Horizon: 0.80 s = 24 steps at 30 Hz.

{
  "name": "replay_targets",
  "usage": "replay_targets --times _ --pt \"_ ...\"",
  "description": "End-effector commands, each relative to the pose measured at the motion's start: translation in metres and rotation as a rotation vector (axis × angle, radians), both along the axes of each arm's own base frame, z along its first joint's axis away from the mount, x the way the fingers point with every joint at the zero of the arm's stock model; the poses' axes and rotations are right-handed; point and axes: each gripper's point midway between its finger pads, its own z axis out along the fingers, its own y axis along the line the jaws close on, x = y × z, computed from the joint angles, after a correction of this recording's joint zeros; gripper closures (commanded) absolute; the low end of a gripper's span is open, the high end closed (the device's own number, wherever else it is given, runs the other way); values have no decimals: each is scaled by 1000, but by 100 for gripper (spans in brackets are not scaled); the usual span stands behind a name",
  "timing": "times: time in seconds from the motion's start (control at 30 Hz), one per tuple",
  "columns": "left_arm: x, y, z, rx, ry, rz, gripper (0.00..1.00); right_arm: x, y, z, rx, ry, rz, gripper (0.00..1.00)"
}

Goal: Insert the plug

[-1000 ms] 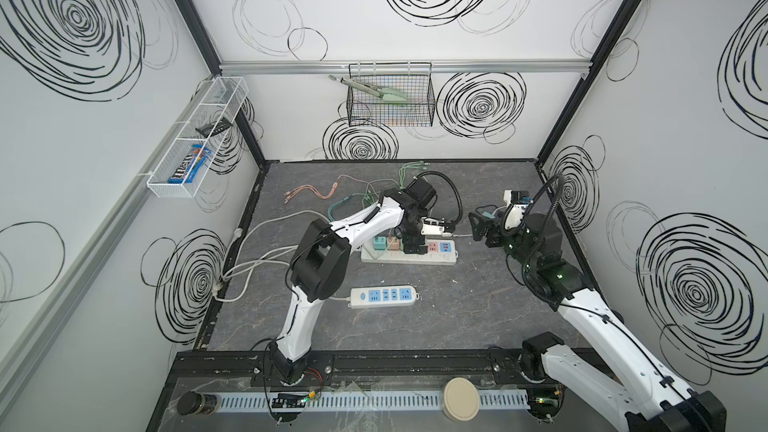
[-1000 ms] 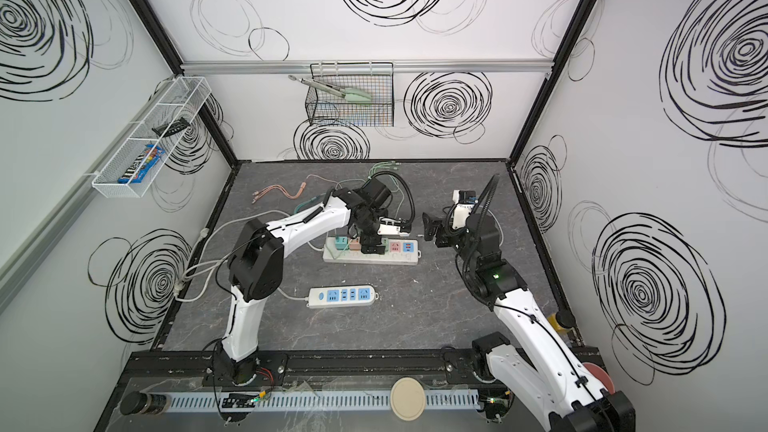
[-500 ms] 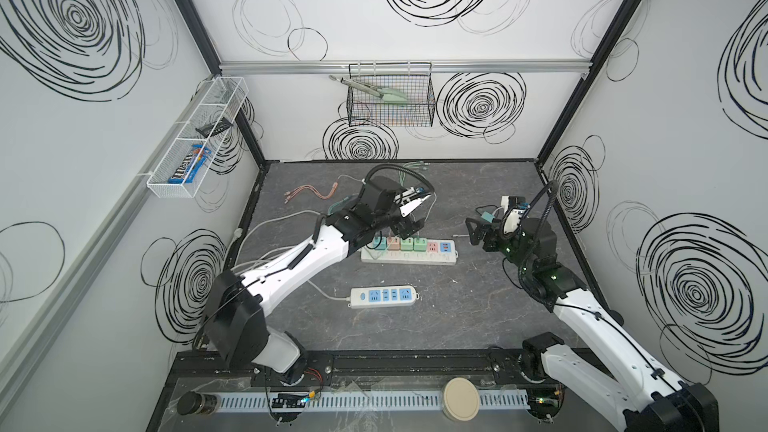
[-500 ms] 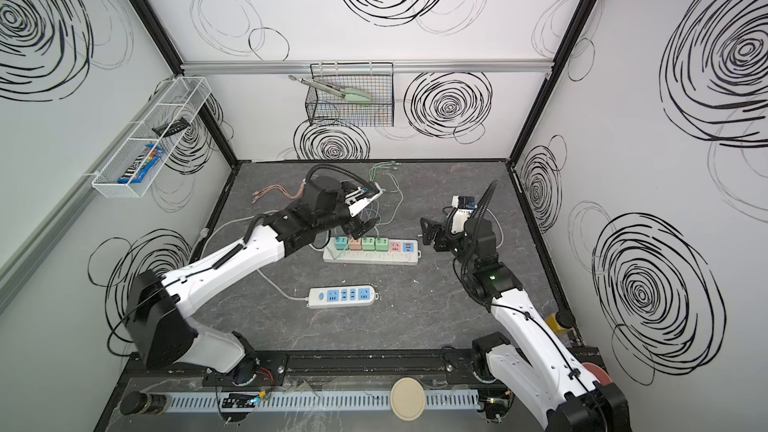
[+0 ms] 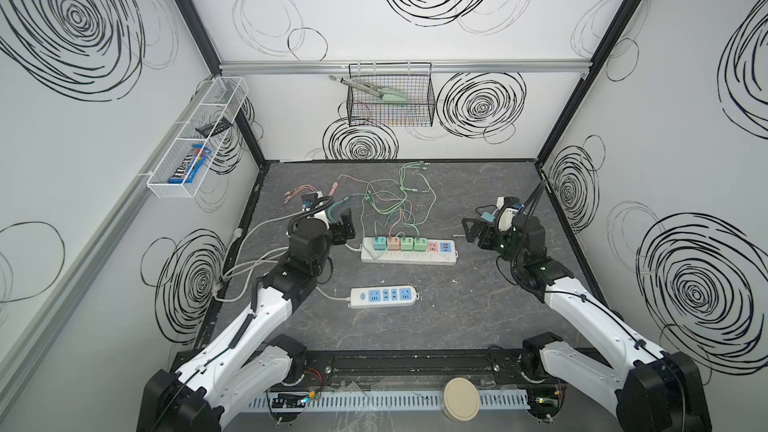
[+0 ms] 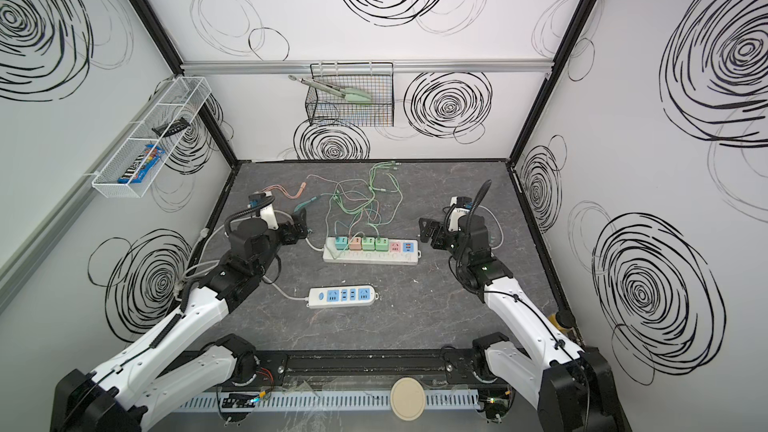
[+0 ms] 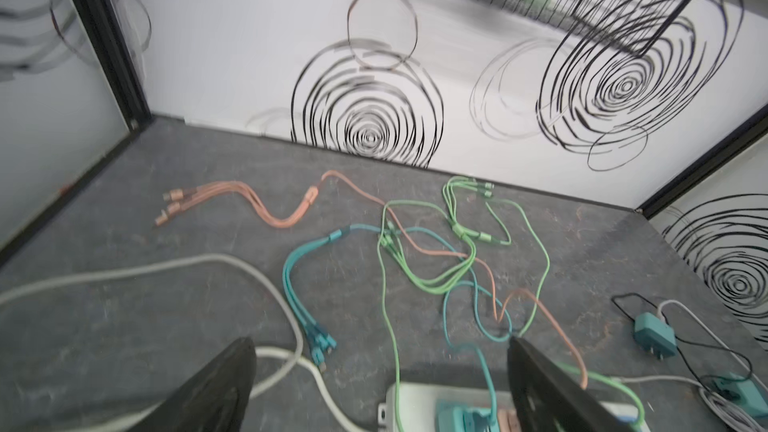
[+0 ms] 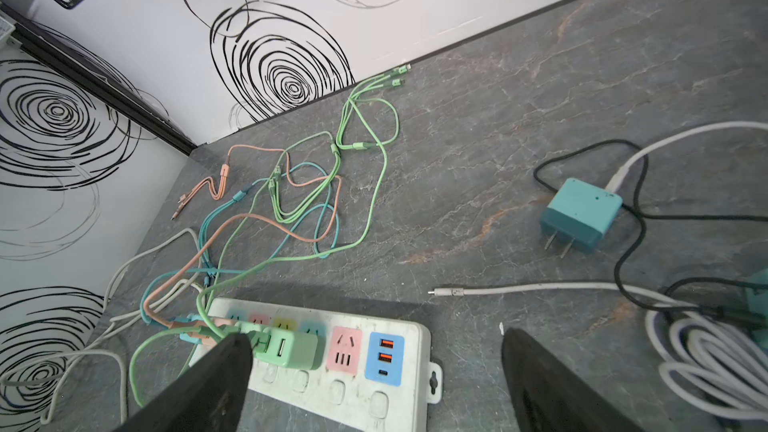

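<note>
table (image 5: 478, 317): carries both strips, the cables and the loose charger
long power strip (image 5: 409, 258): mid-table, lying crosswise
plugged chargers (image 5: 398, 243): four side by side in the left part of the long power strip
short power strip (image 5: 383, 296): in front of the long power strip, apart from it, slightly to its left
cable tangle (image 5: 390, 201): behind the long power strip, spreading from the plugged chargers toward the back wall
loose charger (image 8: 579, 216): on the table right of the long power strip's right end, apart from it
left gripper (image 5: 347, 225): just left of the long power strip's left end
right gripper (image 5: 471, 232): right of its right end, near the loose charger
wire basket (image 5: 390, 118): on the back wall, above the table
wall shelf (image 5: 195, 139): on the left wall
</note>
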Motion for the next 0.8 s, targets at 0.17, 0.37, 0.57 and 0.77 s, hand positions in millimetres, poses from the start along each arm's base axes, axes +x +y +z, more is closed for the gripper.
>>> replay_targets --times 0.17,0.37,0.57,0.77 --pt "-51 -55 -107 -258 362 -184 23 -23 19 -39 80 155 103 6" --pt "-78 -86 -145 -179 498 -260 37 -56 33 -66 82 255 243 20" --pt "-68 -101 -156 -223 527 -291 62 -79 48 -86 145 333 346 56" --pt "-57 -111 -157 -299 514 -314 73 -81 55 -109 161 456 366 87"
